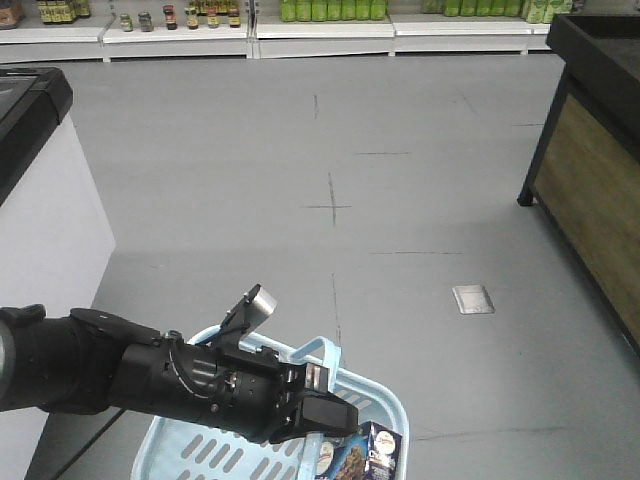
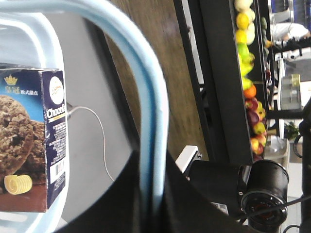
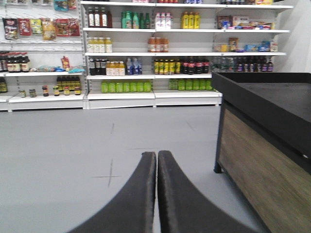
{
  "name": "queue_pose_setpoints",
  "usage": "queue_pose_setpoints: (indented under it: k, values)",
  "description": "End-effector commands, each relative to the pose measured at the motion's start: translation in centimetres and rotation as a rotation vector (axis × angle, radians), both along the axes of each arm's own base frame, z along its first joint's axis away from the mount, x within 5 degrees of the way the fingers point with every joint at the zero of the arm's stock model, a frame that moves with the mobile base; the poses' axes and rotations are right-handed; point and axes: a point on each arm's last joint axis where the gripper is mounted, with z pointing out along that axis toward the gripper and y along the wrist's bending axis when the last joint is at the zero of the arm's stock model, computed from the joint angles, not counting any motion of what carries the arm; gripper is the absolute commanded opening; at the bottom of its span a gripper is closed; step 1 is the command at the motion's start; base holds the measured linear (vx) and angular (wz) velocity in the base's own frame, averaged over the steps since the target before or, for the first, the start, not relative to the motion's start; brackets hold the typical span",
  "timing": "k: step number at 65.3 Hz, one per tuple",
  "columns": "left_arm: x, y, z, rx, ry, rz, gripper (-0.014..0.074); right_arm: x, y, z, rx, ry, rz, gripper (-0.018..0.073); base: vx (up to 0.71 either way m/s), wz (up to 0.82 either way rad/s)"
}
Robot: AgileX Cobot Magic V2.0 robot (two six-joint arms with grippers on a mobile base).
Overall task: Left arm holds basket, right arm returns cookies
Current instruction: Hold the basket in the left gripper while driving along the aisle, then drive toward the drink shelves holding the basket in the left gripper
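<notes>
Left arm (image 1: 110,370), black and bulky, reaches in from left edge. Left tool (image 2: 153,199) pinching loop handle (image 2: 148,92) of light blue basket (image 1: 180,445); grey floor (image 1: 400,200) beneath. Cookies box (image 2: 34,141), dark navy with cookie picture, sits inside basket toward its right side, apart from left tool. Right tool (image 3: 157,194) pressed together, nothing between its fingers, facing store shelves (image 3: 146,53) of bottles.

Lt-blue basket (image 1: 401,432): cookies (image 1: 366,455) inside, nr corner.
</notes>
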Motion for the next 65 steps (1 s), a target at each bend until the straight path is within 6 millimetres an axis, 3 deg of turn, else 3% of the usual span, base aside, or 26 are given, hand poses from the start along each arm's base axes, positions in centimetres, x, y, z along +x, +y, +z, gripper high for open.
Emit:
queue_pose_setpoints:
  k: [1,65]
  values:
    - [-0.2,-0.45,2.74,-0.12,-0.032,-0.009,-0.0007,-0.12,-0.02,0.66,-0.021,-0.08,-0.007,-0.0008,0.32,0.25]
    - [-0.2,-0.45,2.74,-0.12,-0.032,-0.009,-0.0007,-0.12,-0.02,0.65,-0.021,-0.079,-0.007,-0.0008,0.34,0.06]
